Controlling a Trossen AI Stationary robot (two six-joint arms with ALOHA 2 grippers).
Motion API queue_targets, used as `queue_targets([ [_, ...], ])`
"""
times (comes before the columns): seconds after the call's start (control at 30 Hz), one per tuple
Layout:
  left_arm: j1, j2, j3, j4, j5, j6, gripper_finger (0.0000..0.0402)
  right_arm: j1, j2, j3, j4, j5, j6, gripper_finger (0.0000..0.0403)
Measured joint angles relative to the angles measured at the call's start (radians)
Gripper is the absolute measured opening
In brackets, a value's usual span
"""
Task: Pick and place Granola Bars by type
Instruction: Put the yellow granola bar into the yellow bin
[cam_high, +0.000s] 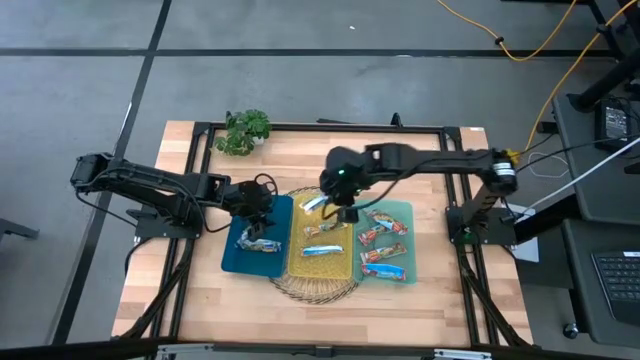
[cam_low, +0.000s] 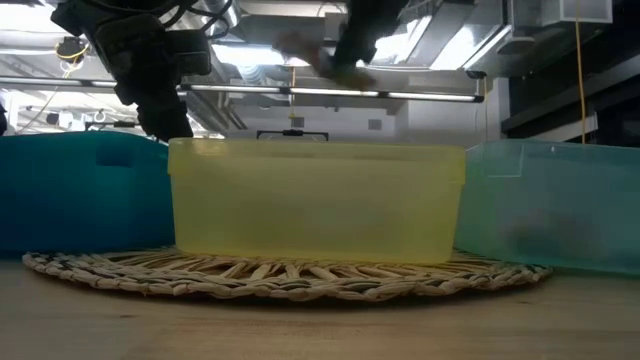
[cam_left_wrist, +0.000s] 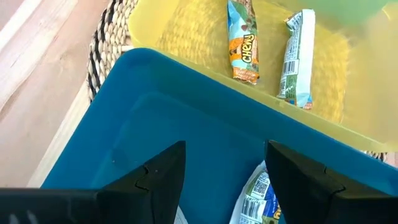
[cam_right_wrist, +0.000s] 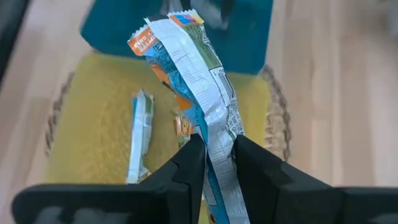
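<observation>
Left gripper (cam_left_wrist: 224, 180) fingers spread over the blue bin (cam_left_wrist: 180, 124) (bars in it); two bars (cam_left_wrist: 242, 40) in the yellow bin (cam_left_wrist: 186, 25) beyond.

You've got granola bars in three bins, landmark = yellow bin (cam_high: 318, 262). One blue-orange bar (cam_right_wrist: 193, 106) hangs crumpled in the right gripper (cam_right_wrist: 214, 163) above it; two bars (cam_high: 323, 250) lie flat inside. Red-orange bars (cam_high: 384, 240) sit just right of it, blue-white ones (cam_high: 258, 241) just left.
</observation>
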Motion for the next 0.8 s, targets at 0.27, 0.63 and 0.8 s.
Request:
queue_targets([
  [0.27, 0.000, 0.000, 0.000, 0.000, 0.001, 0.059, 0.0210, 0.009, 0.170, 0.000, 0.032, 0.008, 0.023, 0.0090],
  [0.63, 0.000, 0.000, 0.000, 0.000, 0.003, 0.050, 0.0210, -0.003, 0.350, 0.000, 0.116, 0.034, 0.072, 0.0090],
  [0.8, 0.000, 0.000, 0.000, 0.000, 0.003, 0.050, 0.0210, -0.017, 0.391, -0.013, 0.120, 0.053, 0.124, 0.0090],
])
